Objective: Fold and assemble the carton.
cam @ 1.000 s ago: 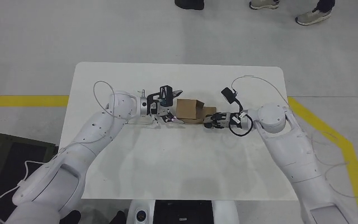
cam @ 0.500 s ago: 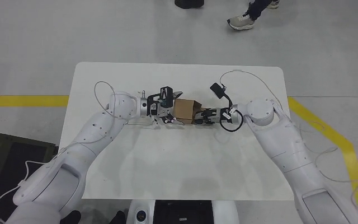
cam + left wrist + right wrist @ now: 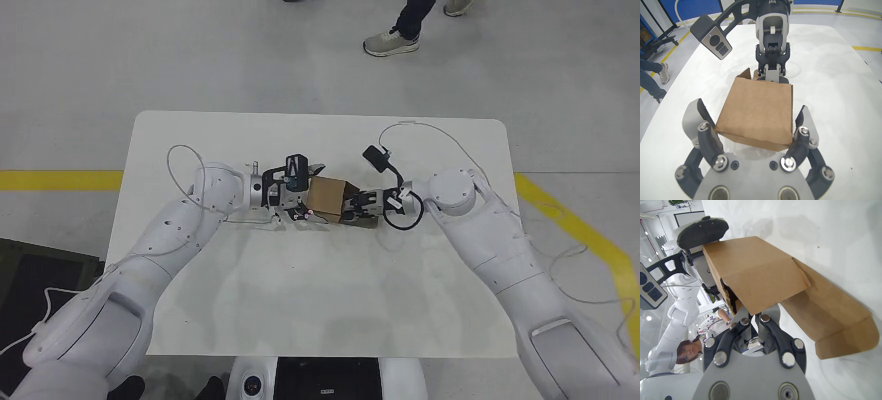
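Right pincer (image 3: 352, 208) moved up to brown carton (image 3: 330, 197), flap splayed open

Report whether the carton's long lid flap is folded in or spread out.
Spread out: the flap extends along the table, not tucked into the carton.

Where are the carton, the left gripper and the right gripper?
carton (image 3: 757, 275), right wrist view, upper panel.
left gripper (image 3: 752, 109), left wrist view, midway between its jaws.
right gripper (image 3: 774, 78), left wrist view, tip at carton's far edge.
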